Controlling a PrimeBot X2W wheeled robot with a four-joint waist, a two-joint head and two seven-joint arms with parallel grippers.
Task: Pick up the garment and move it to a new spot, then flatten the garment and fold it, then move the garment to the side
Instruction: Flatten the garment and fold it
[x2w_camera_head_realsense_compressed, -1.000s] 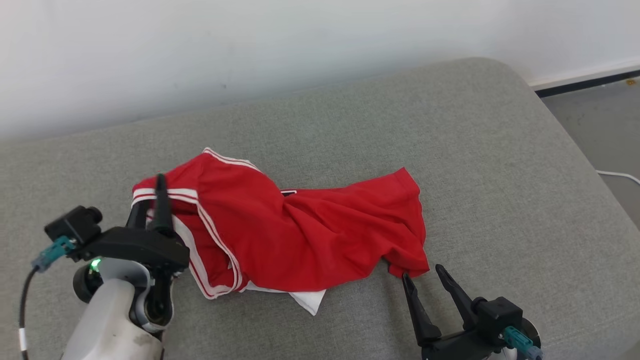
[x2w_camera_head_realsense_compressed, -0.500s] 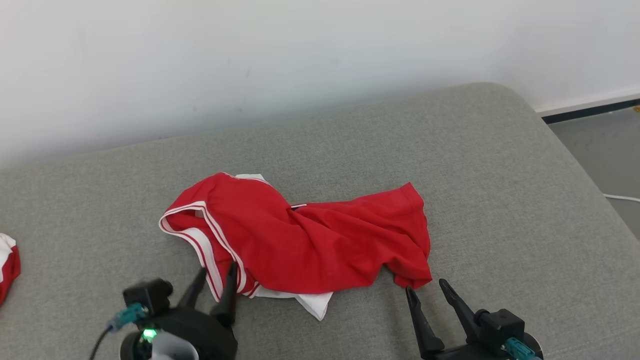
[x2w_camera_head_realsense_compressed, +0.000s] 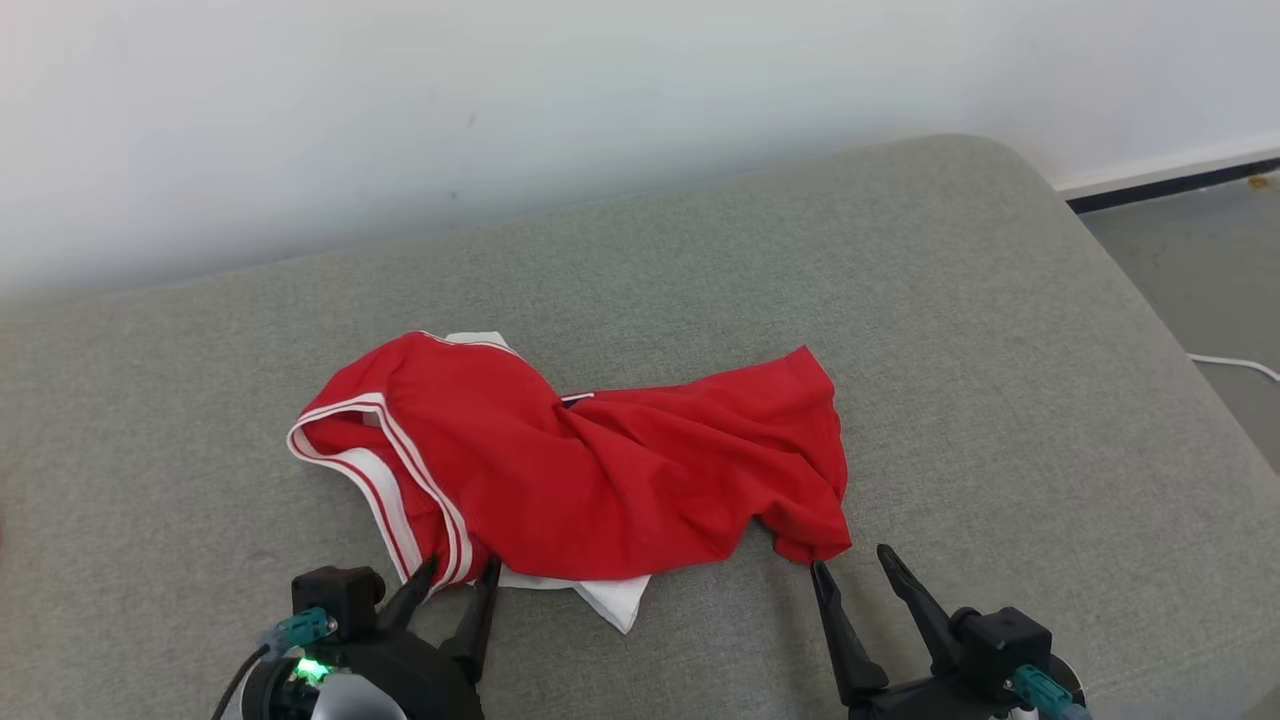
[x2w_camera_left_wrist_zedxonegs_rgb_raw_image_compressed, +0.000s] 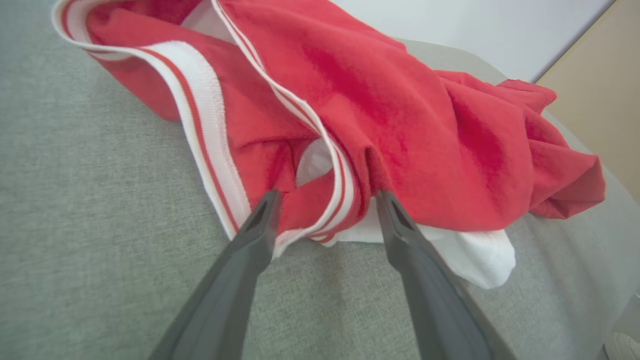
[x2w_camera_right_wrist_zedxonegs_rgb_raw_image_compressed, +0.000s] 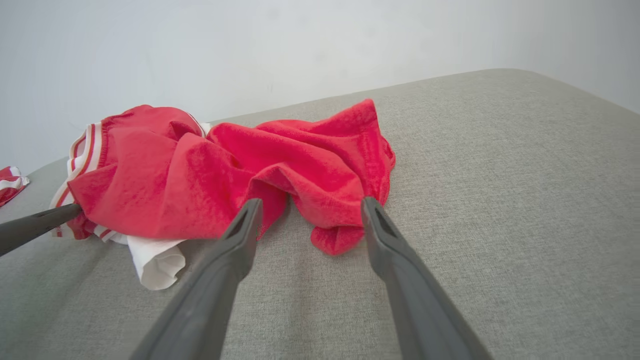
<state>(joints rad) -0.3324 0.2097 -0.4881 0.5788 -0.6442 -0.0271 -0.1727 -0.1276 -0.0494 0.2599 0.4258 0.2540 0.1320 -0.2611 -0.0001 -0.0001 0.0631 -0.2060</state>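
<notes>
Grey cushion (x2w_camera_head_realsense_compressed: 900, 300) carried the crumpled red garment (x2w_camera_head_realsense_compressed: 600, 470) near its front edge, seemingly soft, light and limp, best pinched at the striped hem (x2w_camera_head_realsense_compressed: 400, 500) facing the wide-spread left gripper (x2w_camera_head_realsense_compressed: 461, 567) and the red corner (x2w_camera_head_realsense_compressed: 815, 540) facing the equally spread right gripper (x2w_camera_head_realsense_compressed: 851, 560).

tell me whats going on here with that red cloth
A two-armed robot is working on a crumpled red garment with white striped trim, lying on a grey fabric cushion. Both grippers are open and hold nothing: the left gripper straddles the striped hem, the right gripper sits at the near right corner. Nothing is flattened yet.
</notes>
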